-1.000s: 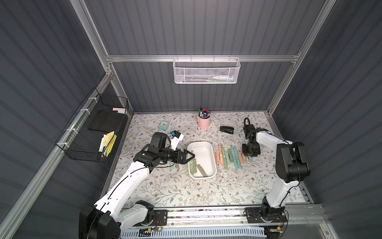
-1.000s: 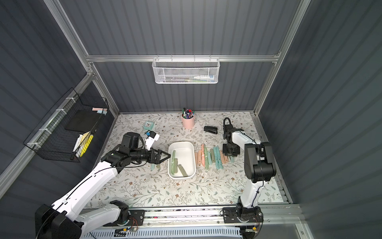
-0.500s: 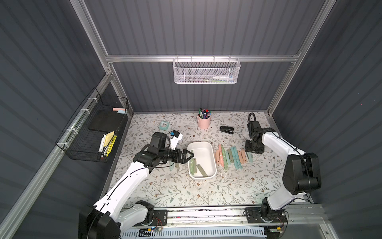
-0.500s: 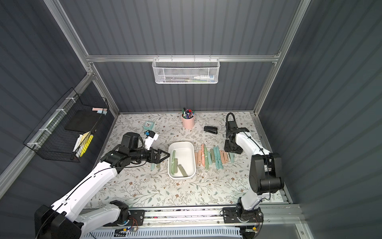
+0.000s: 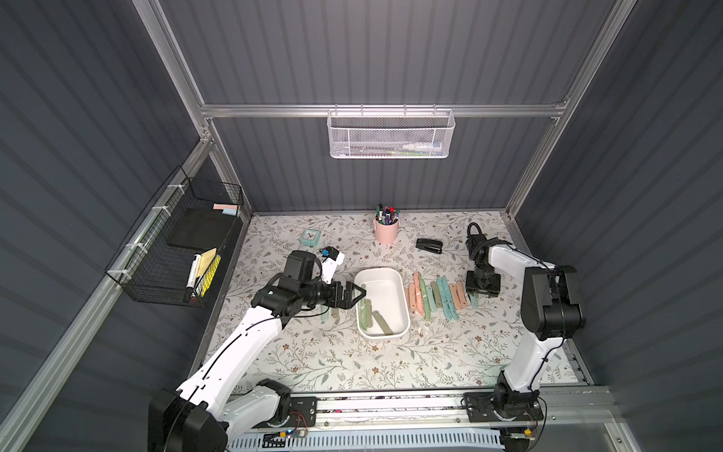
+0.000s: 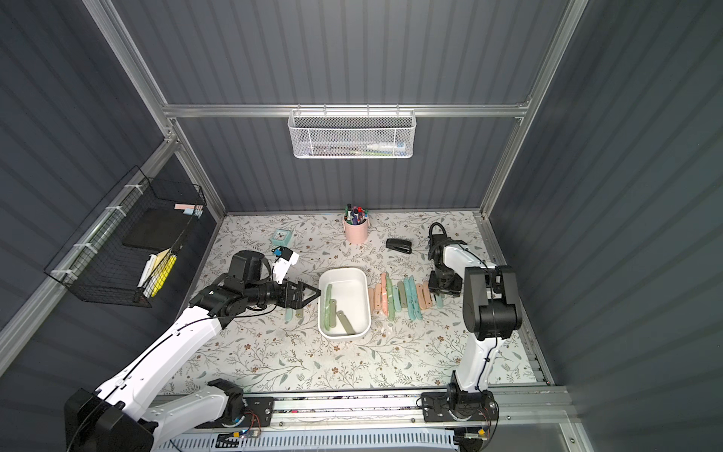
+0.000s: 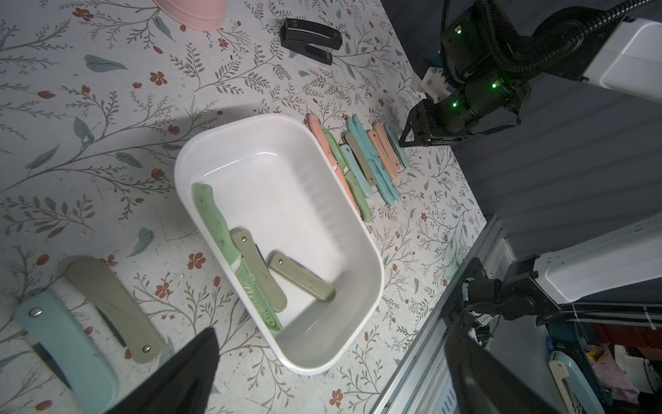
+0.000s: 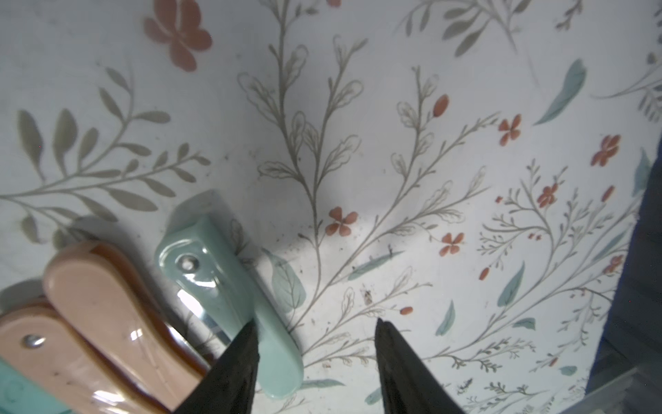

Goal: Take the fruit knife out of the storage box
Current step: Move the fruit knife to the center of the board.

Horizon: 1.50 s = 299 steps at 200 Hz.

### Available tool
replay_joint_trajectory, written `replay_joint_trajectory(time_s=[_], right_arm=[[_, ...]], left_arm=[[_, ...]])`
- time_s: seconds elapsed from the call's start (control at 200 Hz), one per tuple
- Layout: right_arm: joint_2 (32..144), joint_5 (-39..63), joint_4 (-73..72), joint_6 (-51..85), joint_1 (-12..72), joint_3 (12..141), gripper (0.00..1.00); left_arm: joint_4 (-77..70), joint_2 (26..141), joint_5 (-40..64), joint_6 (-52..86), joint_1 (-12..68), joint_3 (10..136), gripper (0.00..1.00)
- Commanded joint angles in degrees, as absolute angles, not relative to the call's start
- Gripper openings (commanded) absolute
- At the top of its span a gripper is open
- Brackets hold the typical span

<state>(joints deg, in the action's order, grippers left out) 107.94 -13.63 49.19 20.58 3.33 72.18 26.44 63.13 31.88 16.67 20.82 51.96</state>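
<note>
On the floral-print surface, green plastic fruit knives overlap inside the shallow white storage box. Left end effector gapes wide at its rim, right end effector part-open, empty; a low jaw could shove the box.

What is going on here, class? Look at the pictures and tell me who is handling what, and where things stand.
Two robot arms are emptying fruit knives from the white storage box. Three knives lie inside it. The left gripper hovers open at the box's edge, holding nothing, near two knives on the mat. The right gripper is open and empty over the far end of the row of knives laid beside the box, next to a teal folding knife.
</note>
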Motion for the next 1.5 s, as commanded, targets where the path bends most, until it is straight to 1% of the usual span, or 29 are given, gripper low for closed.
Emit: replay_joint_trajectory(time_s=[0.0, 0.115, 0.33, 0.445, 0.66, 0.901, 1.101, 1.226, 1.351, 1.491], right_arm=[[110.0, -9.2, 49.1, 19.1, 3.4, 72.2, 0.56], [109.4, -10.6, 49.2, 19.9, 3.3, 71.7, 0.56], [101.3, -10.1, 45.4, 22.2, 3.0, 68.6, 0.58], [99.6, -12.5, 46.4, 22.6, 2.4, 69.2, 0.59], [104.3, -18.0, 52.0, 22.3, 1.2, 72.2, 0.59], [106.8, -14.8, 49.7, 21.3, 1.2, 70.5, 0.60], [108.8, -8.4, 48.0, 19.1, 1.9, 70.4, 0.59], [109.7, -6.5, 48.0, 18.7, 3.0, 70.8, 0.60], [109.7, -6.5, 47.8, 19.4, 3.2, 70.7, 0.60], [108.6, -8.8, 48.3, 20.5, 3.2, 71.0, 0.60]], left_arm=[[27.2, 62.1, 31.4, 15.7, 20.7, 52.1, 0.99], [27.2, 62.0, 31.2, 15.7, 20.7, 52.1, 0.99], [27.4, 61.8, 30.9, 15.7, 20.7, 52.1, 0.99], [27.5, 61.8, 30.9, 15.7, 20.7, 52.1, 0.99], [27.5, 61.5, 30.8, 15.7, 20.7, 51.9, 0.99], [27.4, 61.5, 30.8, 15.8, 20.7, 52.0, 0.99], [27.5, 61.5, 30.8, 15.8, 20.7, 52.0, 0.99], [27.5, 61.6, 30.7, 15.9, 20.7, 52.0, 0.99], [27.5, 61.6, 30.7, 15.8, 20.7, 52.0, 0.99], [27.5, 61.5, 30.7, 15.8, 20.7, 51.9, 0.99]])
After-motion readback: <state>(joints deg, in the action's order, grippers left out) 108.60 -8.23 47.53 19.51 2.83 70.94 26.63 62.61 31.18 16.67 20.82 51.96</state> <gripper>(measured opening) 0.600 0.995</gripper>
